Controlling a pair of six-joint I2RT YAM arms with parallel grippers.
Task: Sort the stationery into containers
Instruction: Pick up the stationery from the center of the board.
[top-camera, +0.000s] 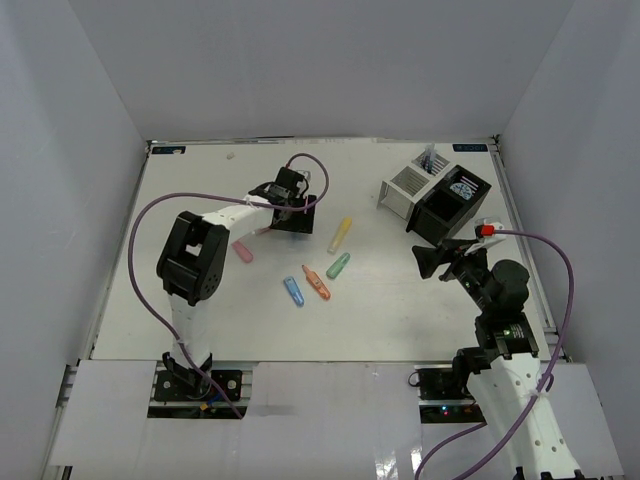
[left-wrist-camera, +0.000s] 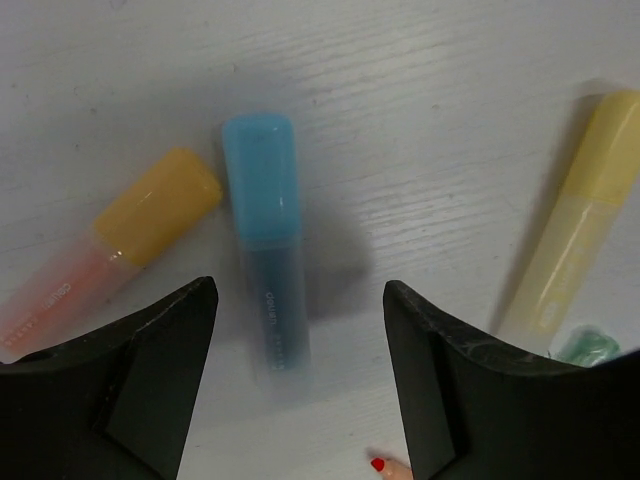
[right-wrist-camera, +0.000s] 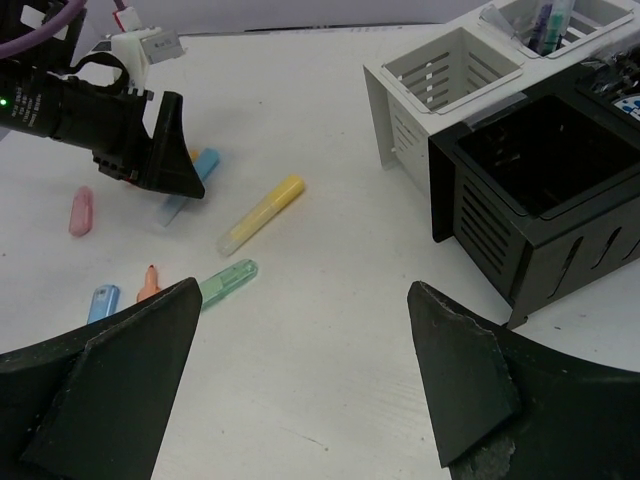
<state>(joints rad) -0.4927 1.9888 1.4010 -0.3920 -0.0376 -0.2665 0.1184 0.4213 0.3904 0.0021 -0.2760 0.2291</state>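
Blue-capped marker (left-wrist-camera: 265, 240) lies flat on the bench (left-wrist-camera: 450, 100), mid-frame in the left wrist view, untouched between the spread jaws of the left tool (left-wrist-camera: 300, 290). The right tool (right-wrist-camera: 300, 290) hangs released and empty, with the white box (right-wrist-camera: 400, 100) and black box (right-wrist-camera: 480, 210) at the upper right of its view.

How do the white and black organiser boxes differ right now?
Colour: the white box is light, the black box dark.
Contents: the white box has pens standing in a far compartment; the black box holds a blue-white roll, and its large compartment looks empty.
Position: from above, the white box sits left of the black box.
Both are open-topped and slatted, standing side by side.
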